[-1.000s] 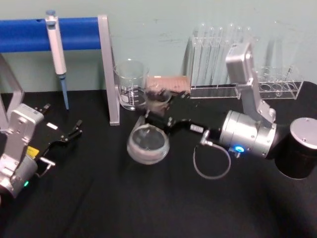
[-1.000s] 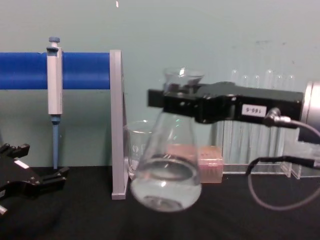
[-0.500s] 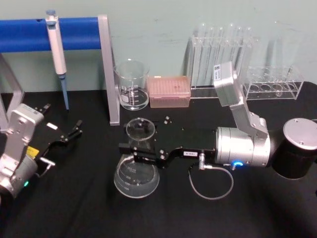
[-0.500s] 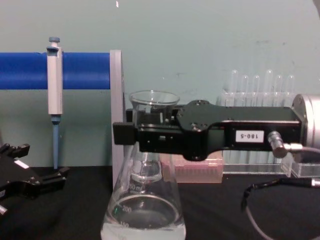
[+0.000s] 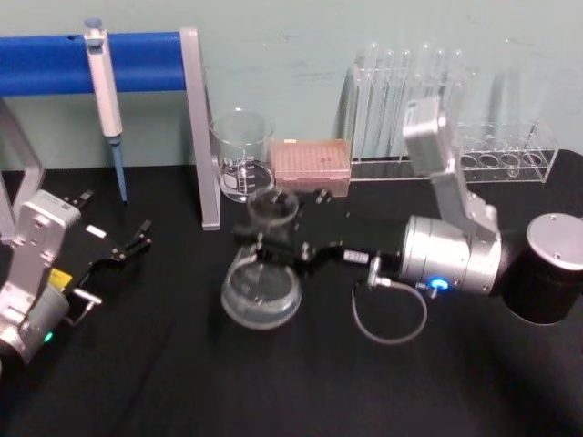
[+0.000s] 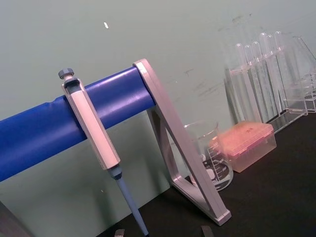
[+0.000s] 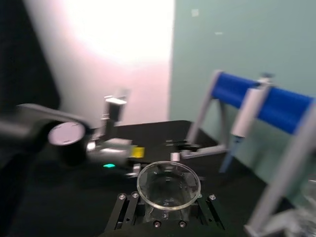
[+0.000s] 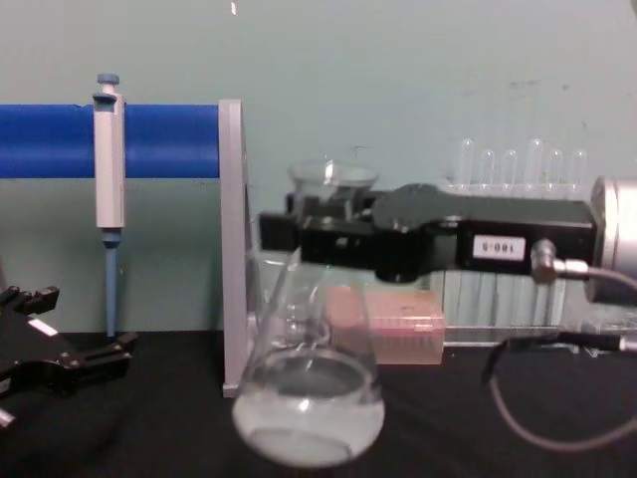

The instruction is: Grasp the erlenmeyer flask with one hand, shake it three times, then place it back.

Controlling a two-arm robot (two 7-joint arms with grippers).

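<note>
my right claw (image 5: 273,248) clamped on flask (image 5: 261,289) neck. flask mouth up, long axis leaning bit off vertical. left claw (image 5: 123,248) parked far left, fingers apart.

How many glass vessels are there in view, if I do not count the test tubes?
2. The erlenmeyer flask is at the table's middle, its neck in the right gripper; the beaker stands behind it, beside the pink box. The right arm may hide more.
</note>
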